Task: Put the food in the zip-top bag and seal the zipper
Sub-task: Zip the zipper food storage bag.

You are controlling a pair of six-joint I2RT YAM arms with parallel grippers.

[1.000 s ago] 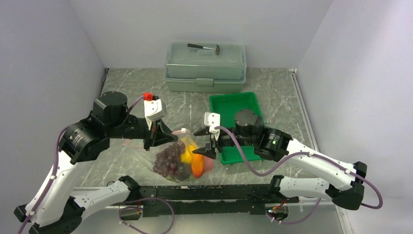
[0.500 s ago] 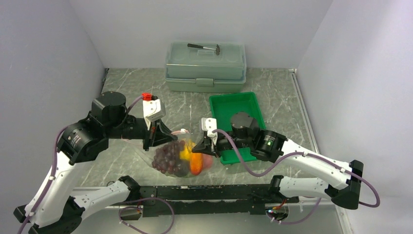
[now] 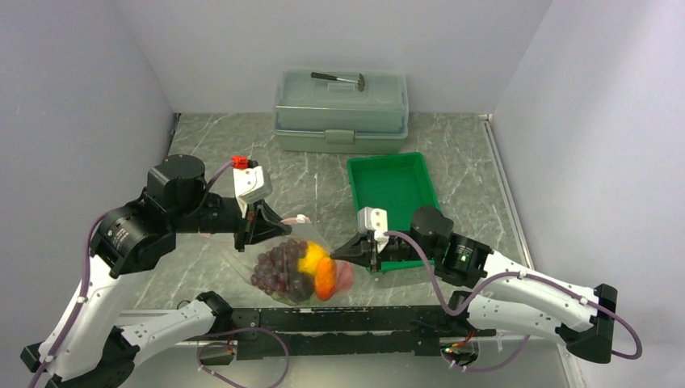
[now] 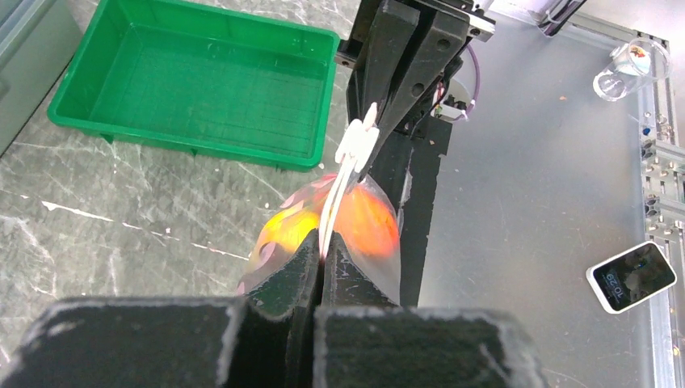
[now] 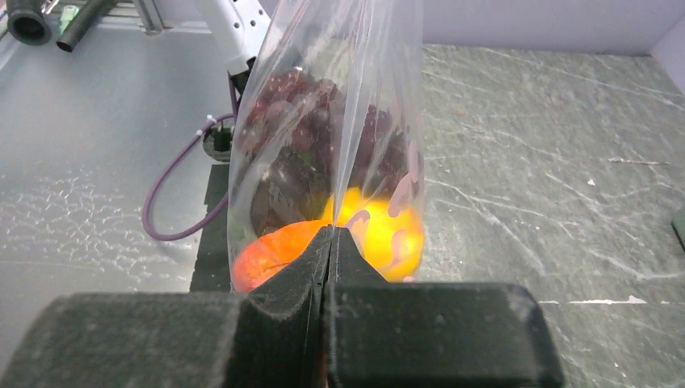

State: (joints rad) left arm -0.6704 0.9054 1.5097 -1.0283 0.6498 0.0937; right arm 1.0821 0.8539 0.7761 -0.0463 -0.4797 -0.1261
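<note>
Clear bag (image 3: 284, 267): left hand (image 4: 321, 257), right hand (image 5: 331, 240)

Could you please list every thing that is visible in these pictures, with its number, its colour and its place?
zip-top bag: one, clear, held between both grippers
grapes: one bunch, dark purple, inside the bag
yellow fruit: one, inside the bag
orange fruit: one, inside the bag
tray: one, green, right of centre
toolbox: one, grey-green, at the back
hammer: one, dark, on the toolbox lid
phone: one, dark, on the grey surface
left gripper: black, shut on the bag
right gripper: black, shut on the bag
</note>
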